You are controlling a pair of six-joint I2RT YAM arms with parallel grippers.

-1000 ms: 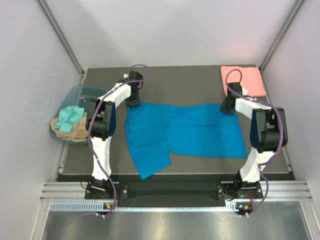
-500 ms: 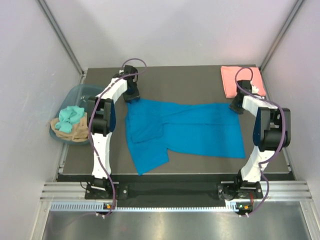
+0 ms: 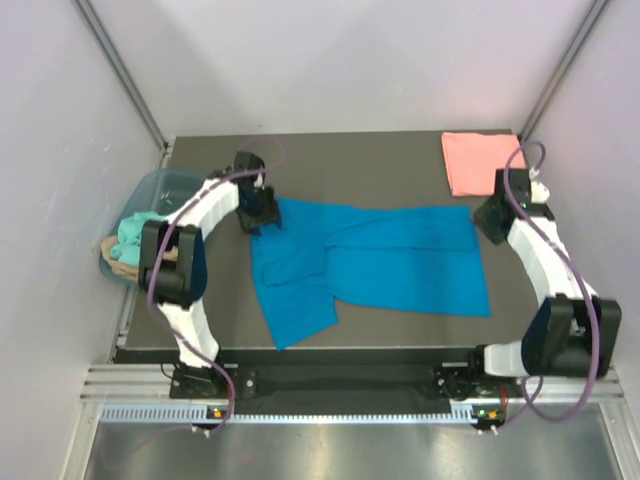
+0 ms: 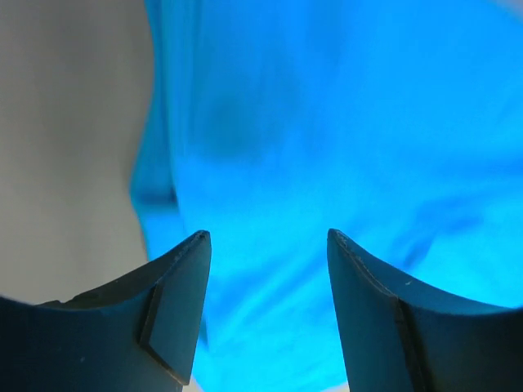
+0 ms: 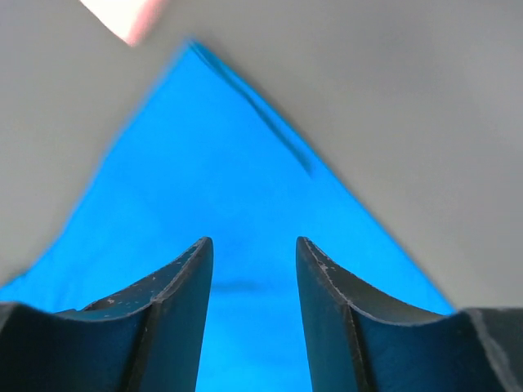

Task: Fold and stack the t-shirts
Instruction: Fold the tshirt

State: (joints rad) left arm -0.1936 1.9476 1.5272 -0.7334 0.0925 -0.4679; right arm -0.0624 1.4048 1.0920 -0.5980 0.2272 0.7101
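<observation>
Starting at the left, the tub (image 3: 150, 186) sits over the counter's left edge, well outside our left pincer (image 3: 257, 210). A second ago that pincer was pinching the far left corner of the blue t-shirt (image 3: 380, 262). Now its jaws have spread and nothing lies between them, and the left arm has swung outward. In the left wrist view the cloth lies just ahead of and beneath the released left pincer (image 4: 265, 237), close but not gripped. The shirt itself lies spread across the counter between the two pincers, with one sleeve flap reaching toward the near edge. Our right pincer (image 3: 490, 217) has likewise let go of the far right corner. Its jaws stand apart over that pointed corner, which shows just beyond the right pincer (image 5: 249, 241) with bare counter on either side. The pink t-shirt (image 3: 480, 162) lies folded just beyond the right pincer, apart from the blue one. We judge the spreading done and the folding next.
</observation>
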